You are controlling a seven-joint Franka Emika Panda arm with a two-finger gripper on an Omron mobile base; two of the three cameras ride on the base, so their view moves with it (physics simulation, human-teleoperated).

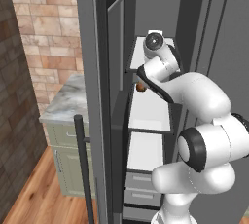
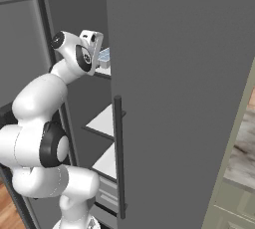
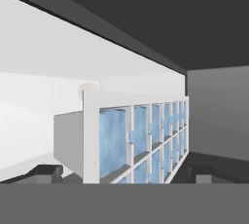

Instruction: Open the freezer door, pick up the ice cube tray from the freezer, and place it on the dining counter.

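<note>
Ice cube tray [image 3: 141, 142] lying on upper white shelf [image 1: 146, 50] inside freezer [image 2: 82, 39], close in front of tool [image 3: 124, 172]. Tool spread wide, one finger tip either side of tray's near end, nothing gripped yet. Freezer door [image 1: 97, 101] swung open at left: step one done. Remaining by estimate: grasp, lift out, carry to dining counter.

1. The ice cube tray [image 3: 141, 142] is showing pale blue cells in a white grid.
2. The freezer door [image 1: 95, 96] is showing matte grey, its handle [image 1: 83, 169] dark.
3. The brick wall [image 1: 46, 28], upper left, is showing tan and pink.
</note>
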